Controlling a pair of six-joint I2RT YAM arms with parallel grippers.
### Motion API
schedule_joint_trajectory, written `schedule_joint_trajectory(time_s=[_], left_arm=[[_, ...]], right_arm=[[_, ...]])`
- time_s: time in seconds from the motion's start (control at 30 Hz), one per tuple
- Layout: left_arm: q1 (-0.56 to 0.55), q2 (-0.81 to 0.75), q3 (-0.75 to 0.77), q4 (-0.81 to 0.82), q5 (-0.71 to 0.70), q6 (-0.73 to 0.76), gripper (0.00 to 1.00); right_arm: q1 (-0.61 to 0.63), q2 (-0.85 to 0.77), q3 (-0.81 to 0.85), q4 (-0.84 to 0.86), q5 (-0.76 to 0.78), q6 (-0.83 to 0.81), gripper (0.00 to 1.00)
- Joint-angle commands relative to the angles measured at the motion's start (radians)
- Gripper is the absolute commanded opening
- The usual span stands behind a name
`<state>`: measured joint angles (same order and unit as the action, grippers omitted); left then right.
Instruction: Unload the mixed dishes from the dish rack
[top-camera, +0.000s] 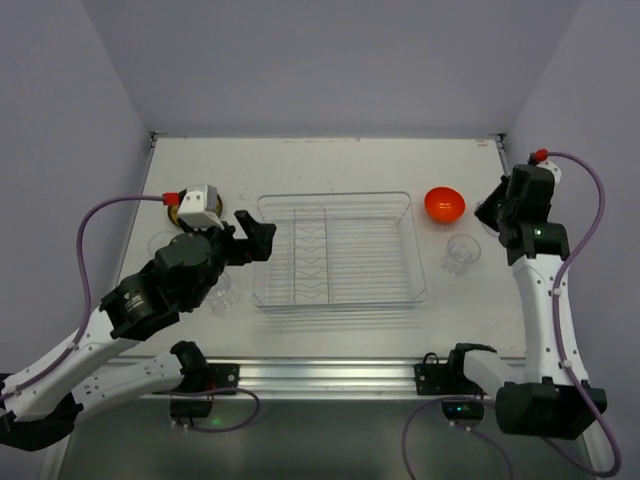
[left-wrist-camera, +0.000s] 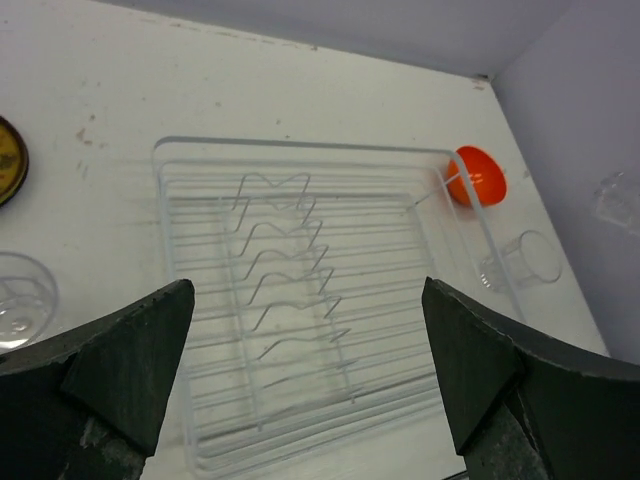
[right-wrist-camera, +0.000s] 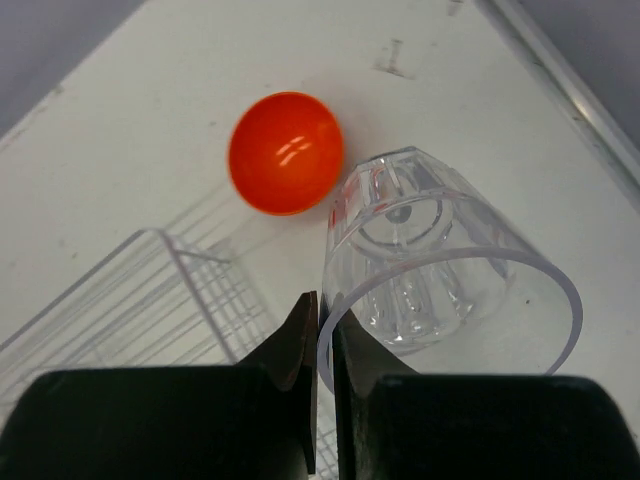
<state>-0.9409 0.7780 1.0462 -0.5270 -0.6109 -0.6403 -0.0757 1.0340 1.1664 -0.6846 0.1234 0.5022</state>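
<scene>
The clear dish rack lies mid-table with nothing showing in it; it also shows in the left wrist view. My left gripper hovers open and empty over the rack's left end. My right gripper is shut on the rim of a clear glass cup, right of the rack. The orange bowl sits on the table just beyond it. The yellow plate lies left of the rack, mostly hidden by my left wrist.
Two more clear glass cups stand left of the rack, one near the plate, one beside my left arm. The table's right edge rail runs close to the held cup. Walls close in on all far sides.
</scene>
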Motion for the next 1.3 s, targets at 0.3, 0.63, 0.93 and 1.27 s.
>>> schedule_joint_trajectory(time_s=[0.3,0.63,0.93,1.27], left_arm=[[-0.004,-0.253,-0.196,-0.160,-0.076,0.151,1.00],[-0.004,-0.333,-0.224,-0.154,-0.064,0.162,1.00],[-0.004,-0.362,-0.236,-0.133,-0.024,0.180,1.00],[-0.002,-0.352,-0.249,-0.107,-0.007,0.198,1.00]], right_arm=[[-0.259,0.334,0.098,-0.110,0.128,-0.062,0.01],[-0.265,0.566,0.032,-0.009,0.061,-0.037,0.01],[-0.265,0.623,0.024,0.039,0.045,-0.063,0.05],[-0.263,0.581,0.041,0.017,0.031,-0.062,0.36]])
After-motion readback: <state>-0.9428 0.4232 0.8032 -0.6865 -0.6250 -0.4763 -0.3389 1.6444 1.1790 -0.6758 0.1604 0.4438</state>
